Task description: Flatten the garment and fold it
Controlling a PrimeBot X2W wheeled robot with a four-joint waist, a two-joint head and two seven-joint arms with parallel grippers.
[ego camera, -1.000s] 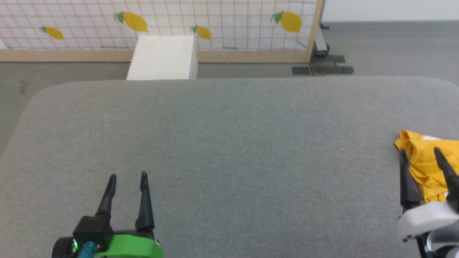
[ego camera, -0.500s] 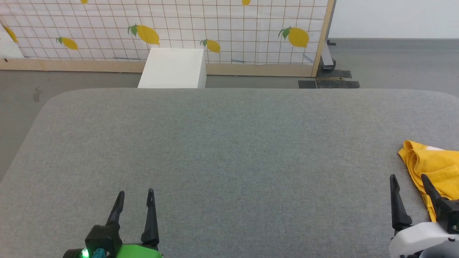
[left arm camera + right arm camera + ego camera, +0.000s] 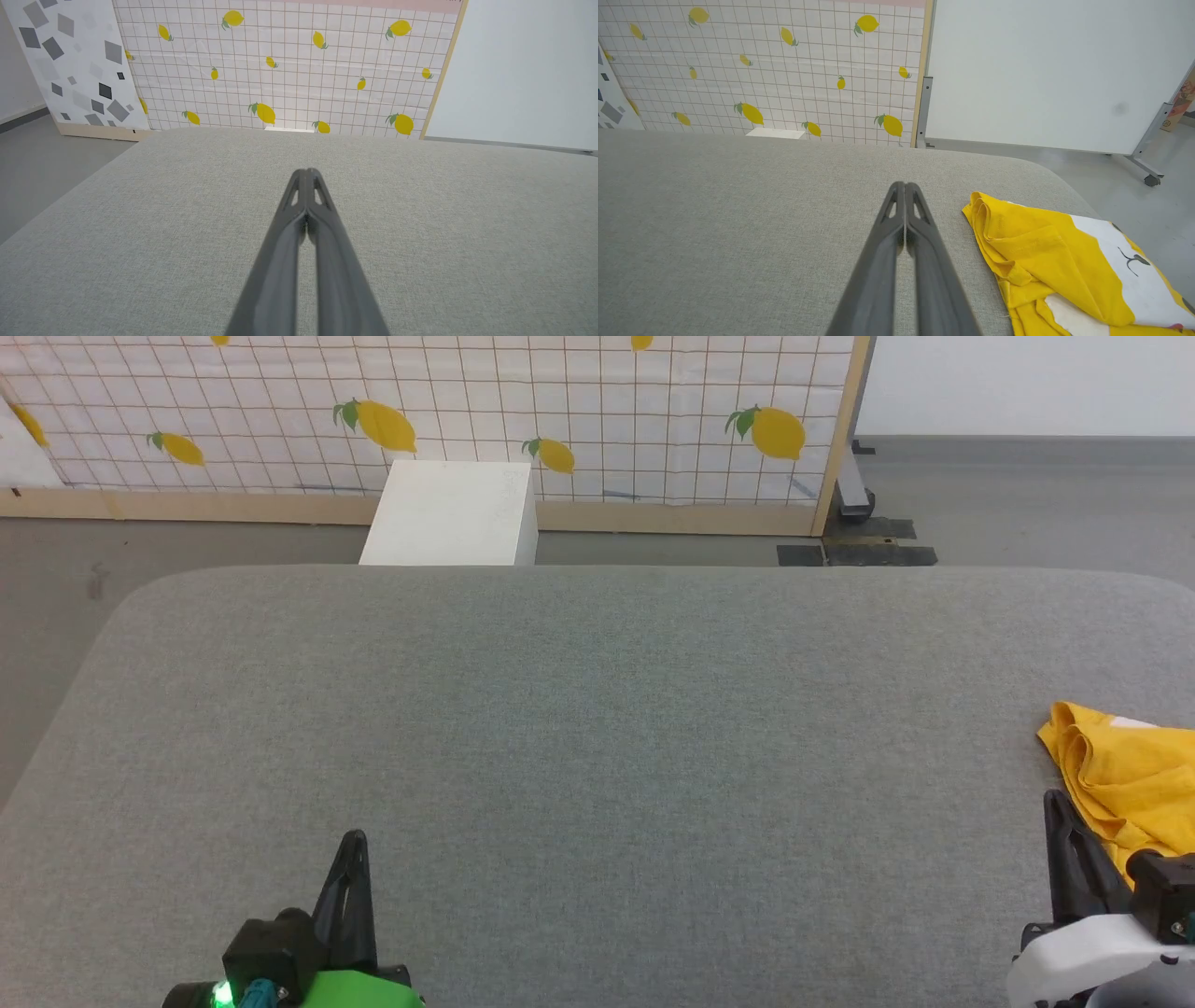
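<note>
looking at your grey padded table (image 3: 597,728), you've got the garment (image 3: 1130,775) bunched up at its right edge, the right gripper (image 3: 1055,798) just beside it, closed tight and not touching the yellow fabric, and the left gripper (image 3: 355,842) likewise closed over bare surface, well apart from it.

You are looking along the left tool (image 3: 306,172), its two dark fingers (image 3: 275,280) pressed together, tips touching, above a grey fabric-covered desk (image 3: 140,224). Beyond the desk stands a gridded screen (image 3: 289,60) printed with lemons.
</note>
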